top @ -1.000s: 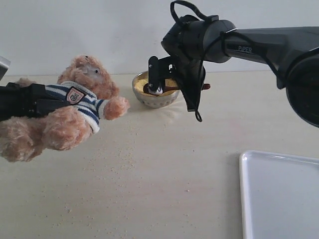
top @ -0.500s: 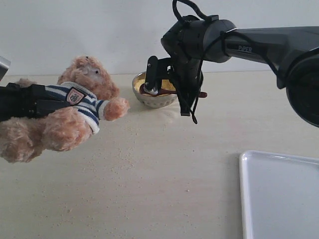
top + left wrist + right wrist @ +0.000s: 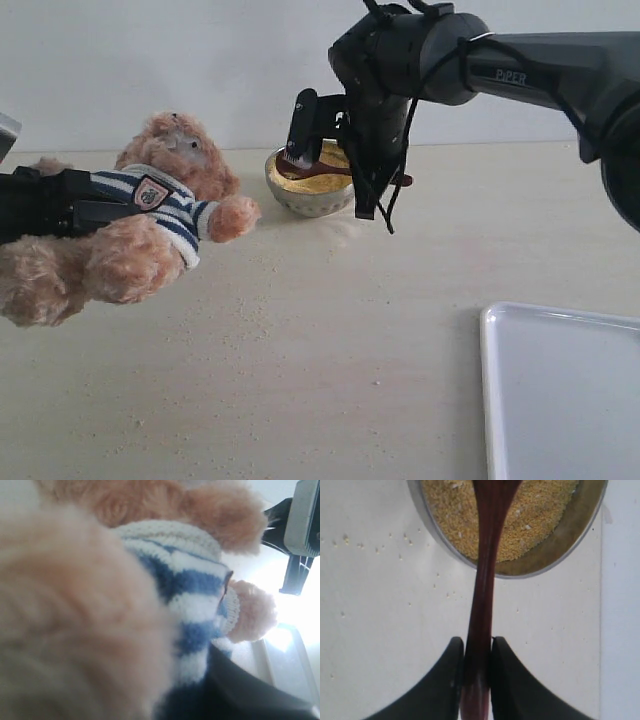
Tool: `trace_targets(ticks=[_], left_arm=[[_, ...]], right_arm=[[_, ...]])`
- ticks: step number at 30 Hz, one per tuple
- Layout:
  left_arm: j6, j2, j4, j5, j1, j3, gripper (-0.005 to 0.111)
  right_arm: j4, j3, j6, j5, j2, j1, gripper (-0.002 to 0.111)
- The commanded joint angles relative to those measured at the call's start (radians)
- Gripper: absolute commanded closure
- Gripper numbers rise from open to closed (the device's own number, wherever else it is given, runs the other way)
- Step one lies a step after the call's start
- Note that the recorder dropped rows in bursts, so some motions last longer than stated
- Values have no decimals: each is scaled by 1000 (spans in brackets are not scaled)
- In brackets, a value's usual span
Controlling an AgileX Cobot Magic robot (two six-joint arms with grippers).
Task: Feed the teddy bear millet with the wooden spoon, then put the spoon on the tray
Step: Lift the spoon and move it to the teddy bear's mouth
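Observation:
The teddy bear [image 3: 150,215] in its striped shirt [image 3: 190,595] hangs tilted at the left, off the table, with my left gripper [image 3: 85,205] shut on its body. One dark finger [image 3: 245,692] shows beside the shirt. The metal bowl [image 3: 305,198] of millet [image 3: 318,181] stands at the back centre. My right gripper [image 3: 477,650] is shut on the handle of the wooden spoon [image 3: 485,580]. The spoon [image 3: 310,166] lies roughly level just above the millet [image 3: 535,520], its oval end over the bowl. The white tray [image 3: 560,390] lies at the front right.
Stray millet grains are scattered over the tabletop [image 3: 250,310] between the bear and the bowl, and some beside the bowl [image 3: 380,545]. A white wall runs behind the table. The right arm [image 3: 540,75] reaches in from the upper right.
My right gripper has risen and tipped the spoon, bringing its oval end up out of the millet to above the bowl. The bear and left gripper have not moved.

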Motion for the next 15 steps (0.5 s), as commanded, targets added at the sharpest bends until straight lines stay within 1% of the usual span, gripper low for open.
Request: trace_targets(ticks=[1, 5, 9, 15], left_arm=[[5, 1, -5, 11, 2, 0, 102], [27, 1, -5, 5, 2, 0, 102], [31, 1, -5, -9, 2, 0, 102], [57, 3, -5, -8, 2, 0, 102]], right_arm=[[30, -3, 15, 10, -18, -43, 108], [167, -3, 6, 38, -18, -94, 108], [212, -3, -5, 65, -18, -110, 108], [258, -3, -7, 100, -21, -110, 108]])
